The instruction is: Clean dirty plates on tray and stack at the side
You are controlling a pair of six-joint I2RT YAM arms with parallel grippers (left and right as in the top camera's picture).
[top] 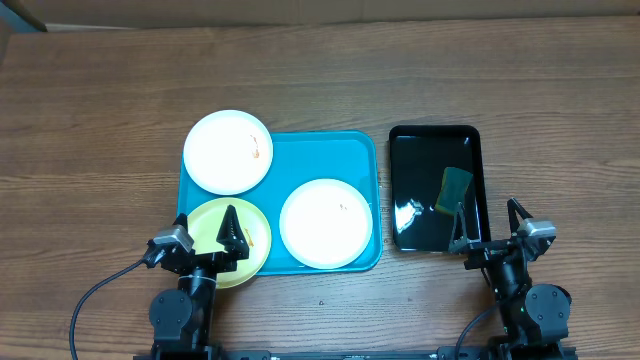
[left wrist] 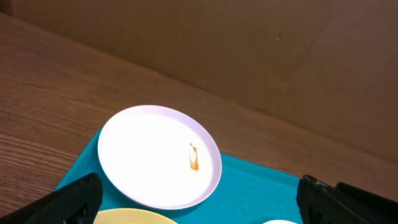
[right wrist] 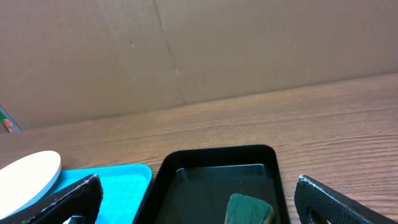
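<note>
I see a matt brown wood-grain table, a smooth turquoise rectangular plastic tray, a glossy, mirror-like black rectangular tray, a coarse green sponge, and matt brown cardboard behind.

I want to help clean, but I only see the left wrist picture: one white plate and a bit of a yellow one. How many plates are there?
Observer: Three. A second white plate lies on the right part of the blue tray.
Operator: Is there something to wipe with?
Observer: Yes, a green sponge lies in a black tray to the right of the blue one.
Operator: Is the yellow plate all on the tray?
Observer: No, the yellow plate hangs over the tray's near edge at its left corner.
</note>
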